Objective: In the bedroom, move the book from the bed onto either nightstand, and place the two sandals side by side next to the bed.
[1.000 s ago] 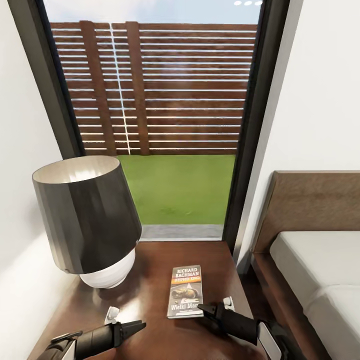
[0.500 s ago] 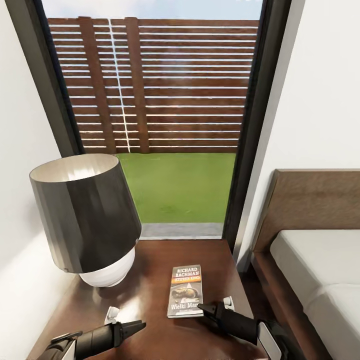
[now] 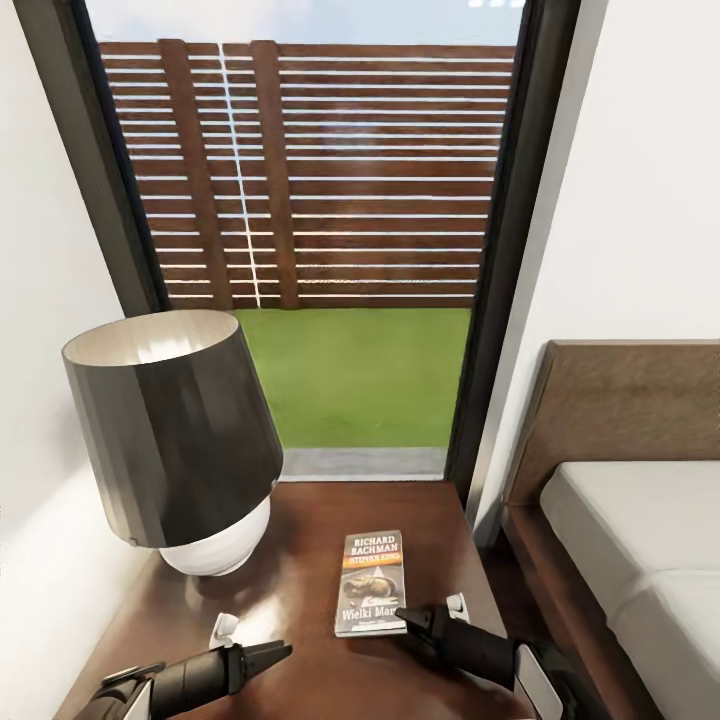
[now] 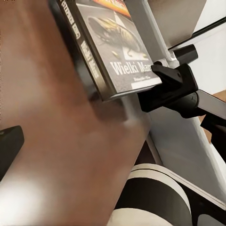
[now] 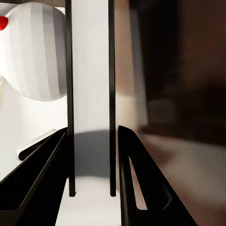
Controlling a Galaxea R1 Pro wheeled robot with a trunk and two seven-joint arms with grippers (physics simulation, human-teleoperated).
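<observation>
The book (image 3: 371, 583), a dark paperback with an orange band and "RICHARD BACHMAN" lettering, lies on the dark wooden nightstand (image 3: 300, 560) below the window. My right gripper (image 3: 413, 617) is at the book's near right corner. In the right wrist view its two fingers (image 5: 47, 160) sit against both covers of the book's edge (image 5: 91, 94), shut on it. The left wrist view shows the book (image 4: 110, 42) with the right gripper (image 4: 165, 82) at its corner. My left gripper (image 3: 275, 655) hovers over the nightstand's near left part, open and holding nothing. The bed (image 3: 640, 520) stands to the right.
A table lamp (image 3: 175, 440) with a dark shade and white round base takes up the nightstand's back left. White walls flank the tall dark-framed window (image 3: 330, 200). A narrow floor gap (image 3: 500, 560) separates nightstand and bed frame.
The head view tilted slightly down and back up. The book and both grippers have stayed where they were.
</observation>
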